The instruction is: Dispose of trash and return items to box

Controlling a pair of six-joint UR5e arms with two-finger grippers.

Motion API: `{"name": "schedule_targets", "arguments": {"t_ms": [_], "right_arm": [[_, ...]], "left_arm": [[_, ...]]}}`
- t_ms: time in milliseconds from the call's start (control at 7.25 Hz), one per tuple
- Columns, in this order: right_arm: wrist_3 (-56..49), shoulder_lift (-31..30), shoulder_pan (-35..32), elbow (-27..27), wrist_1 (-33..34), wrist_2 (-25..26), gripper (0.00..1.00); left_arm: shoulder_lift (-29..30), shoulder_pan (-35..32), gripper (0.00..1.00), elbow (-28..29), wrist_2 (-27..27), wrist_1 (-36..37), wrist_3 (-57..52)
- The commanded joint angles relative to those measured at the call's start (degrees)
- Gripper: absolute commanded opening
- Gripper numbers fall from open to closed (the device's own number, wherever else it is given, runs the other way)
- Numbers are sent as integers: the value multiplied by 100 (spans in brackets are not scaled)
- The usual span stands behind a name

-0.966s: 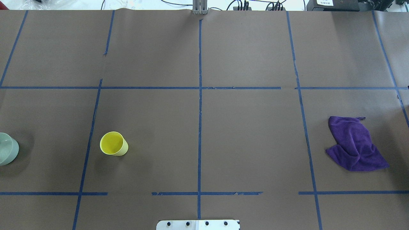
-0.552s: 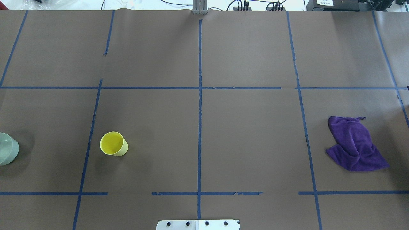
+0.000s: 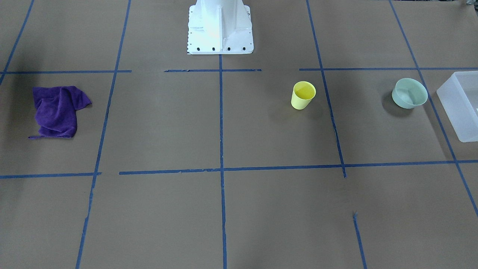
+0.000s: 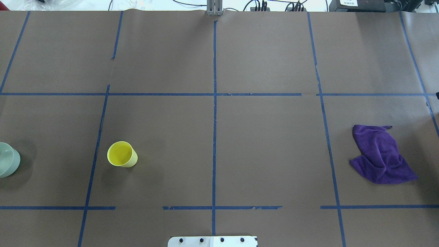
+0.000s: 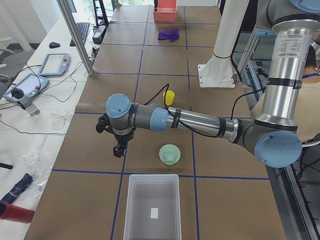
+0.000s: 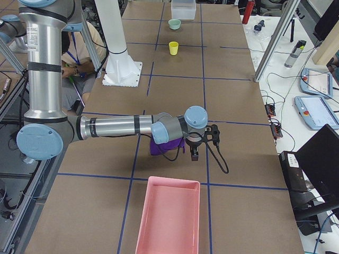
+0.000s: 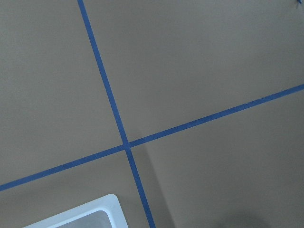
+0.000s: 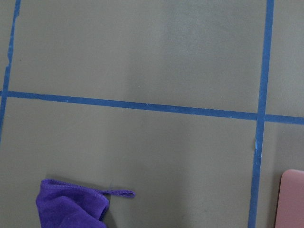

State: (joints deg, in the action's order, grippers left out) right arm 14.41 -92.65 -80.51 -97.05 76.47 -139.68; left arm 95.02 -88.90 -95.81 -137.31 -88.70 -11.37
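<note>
Left fingers (image 5: 118, 150) show only in the side view from the bench's left end. They point down over the bench (image 4: 274, 154), and I cannot tell whether they are spread or pressed together. Just beside them, toward the robot's side, sits the pale green bowl (image 5: 169, 154), upright with its mouth up. Near them, outward toward the bench's left end, lies the box (image 5: 152, 207), a frosted white tub with low walls. One of its corners shows at the bottom edge of the left wrist view, close to a crossing of blue tape lines (image 7: 126, 144). The yellow cup (image 5: 169, 97) stands upright farther from these fingers, inward toward the bench's middle, apart from the bowl and outside the box.

Right fingers (image 6: 194, 154) show in the side views from both of the bench's ends, also pointing down, and I cannot tell how they are set either. The purple cloth (image 6: 159, 147) lies crumpled just beside them on the robot's side, partly hidden under the arm's wrist. Its corner, with a small loop, shows in the right wrist view. A pink tray (image 6: 169, 217) lies near these fingers, outward toward the bench's right end. Cup, bowl and box are all well apart from the right fingers, at the bench's far end. The white robot base (image 3: 220, 26) stands at the bench's edge, well apart from both pairs of fingers.
</note>
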Motion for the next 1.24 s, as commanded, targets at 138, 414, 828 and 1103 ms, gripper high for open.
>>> {"name": "schedule_targets", "arguments": {"t_ms": [138, 414, 828, 1103], "right_arm": [[-17, 45, 97, -33, -1, -6, 100], [-52, 2, 97, 19, -1, 46, 100], [-44, 1, 150, 37, -1, -6, 100], [-35, 1, 150, 29, 8, -6, 100]], "left_arm": [[-10, 624, 100, -409, -120, -42, 1066], [-18, 1687, 100, -1226, -112, -112, 1854], [34, 3478, 100, -1563, 717, -1937, 5759], [139, 4423, 100, -1546, 1511, -1958, 6899]]}}
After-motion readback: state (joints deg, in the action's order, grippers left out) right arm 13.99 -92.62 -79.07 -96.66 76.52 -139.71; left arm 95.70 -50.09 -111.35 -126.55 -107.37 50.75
